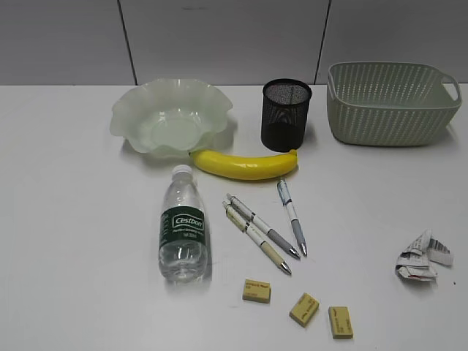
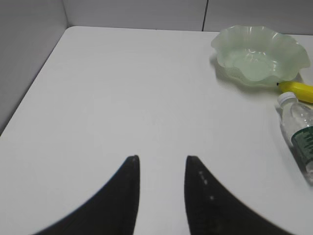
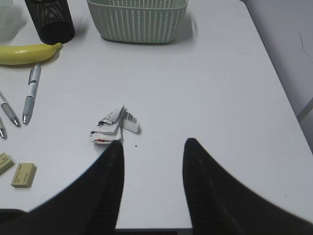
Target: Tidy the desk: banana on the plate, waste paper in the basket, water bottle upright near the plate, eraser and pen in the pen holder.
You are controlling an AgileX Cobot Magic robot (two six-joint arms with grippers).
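The yellow banana (image 1: 245, 164) lies in front of the empty green plate (image 1: 170, 121). Beside it the water bottle (image 1: 183, 227) lies on its side, cap toward the plate. Three pens (image 1: 263, 228) lie right of the bottle, with three yellow erasers (image 1: 304, 308) nearer the front edge. The black pen holder (image 1: 286, 115) and the basket (image 1: 387, 117) stand at the back. The waste paper (image 1: 422, 257) sits at the right, just left of my open right gripper (image 3: 154, 143). My left gripper (image 2: 161, 159) hangs open over bare desk, left of the bottle (image 2: 299, 129).
Neither arm shows in the exterior view. The white desk (image 1: 73, 241) has bare room on its left side and at the far right (image 3: 230, 98). A grey wall runs behind the desk.
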